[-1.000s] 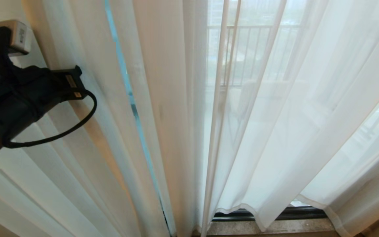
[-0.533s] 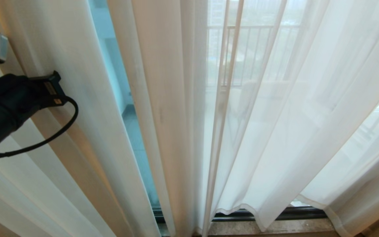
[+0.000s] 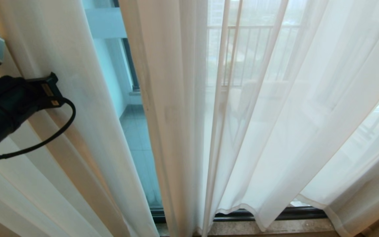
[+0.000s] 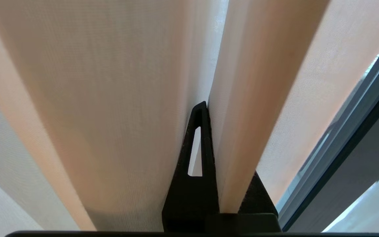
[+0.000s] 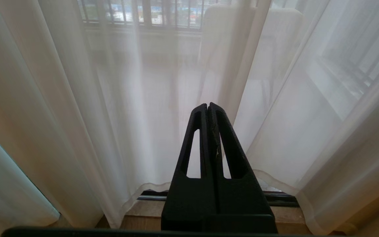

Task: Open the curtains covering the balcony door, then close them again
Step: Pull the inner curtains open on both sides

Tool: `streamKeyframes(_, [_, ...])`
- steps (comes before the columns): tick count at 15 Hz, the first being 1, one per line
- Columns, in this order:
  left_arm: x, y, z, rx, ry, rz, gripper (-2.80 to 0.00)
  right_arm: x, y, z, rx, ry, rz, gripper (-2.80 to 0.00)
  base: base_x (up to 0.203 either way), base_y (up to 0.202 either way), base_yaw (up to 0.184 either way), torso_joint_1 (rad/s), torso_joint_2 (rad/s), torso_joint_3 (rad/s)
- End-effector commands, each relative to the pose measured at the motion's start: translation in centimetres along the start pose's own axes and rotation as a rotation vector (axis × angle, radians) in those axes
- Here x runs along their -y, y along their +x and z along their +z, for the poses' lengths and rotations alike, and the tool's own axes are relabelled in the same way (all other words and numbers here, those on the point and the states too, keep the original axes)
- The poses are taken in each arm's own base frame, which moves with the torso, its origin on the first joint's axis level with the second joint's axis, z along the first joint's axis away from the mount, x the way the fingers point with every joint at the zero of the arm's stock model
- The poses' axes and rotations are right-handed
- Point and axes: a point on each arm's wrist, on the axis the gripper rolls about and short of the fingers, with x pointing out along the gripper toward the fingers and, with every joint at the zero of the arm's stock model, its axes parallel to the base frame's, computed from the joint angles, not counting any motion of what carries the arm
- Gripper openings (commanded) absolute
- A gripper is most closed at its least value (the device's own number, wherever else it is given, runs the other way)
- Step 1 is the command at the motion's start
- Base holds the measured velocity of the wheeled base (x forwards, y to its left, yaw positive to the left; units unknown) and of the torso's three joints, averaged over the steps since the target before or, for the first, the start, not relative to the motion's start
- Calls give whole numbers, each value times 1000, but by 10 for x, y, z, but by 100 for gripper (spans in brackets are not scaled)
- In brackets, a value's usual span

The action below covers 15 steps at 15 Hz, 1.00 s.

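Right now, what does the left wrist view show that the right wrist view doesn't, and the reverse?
Left wrist only: the left claw shut on a fold of curtain, which hides one finger, and beside it the dark door frame seen bare, close up.

Right wrist only: the right claw shut on nothing, short of the curtain; the hems hanging over the sill track; a railing and a pale chair-like shape through the fabric.

Both: sheer white curtain in vertical folds filling most of the picture, and a black claw with its jaws together.
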Motion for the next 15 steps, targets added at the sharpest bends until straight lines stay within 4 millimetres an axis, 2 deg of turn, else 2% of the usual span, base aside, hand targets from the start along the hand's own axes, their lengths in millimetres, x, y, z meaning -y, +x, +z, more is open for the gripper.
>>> streamKeyframes(1, [0,2,-1,-4,0,2,-280,0,0,0,-1,0,1,-280,0,0,0,0,0,0])
streamKeyframes(15, [3,14,-7,-9,0,-1,-280,0,0,0,-1,0,0,-280,0,0,0,0,0,0])
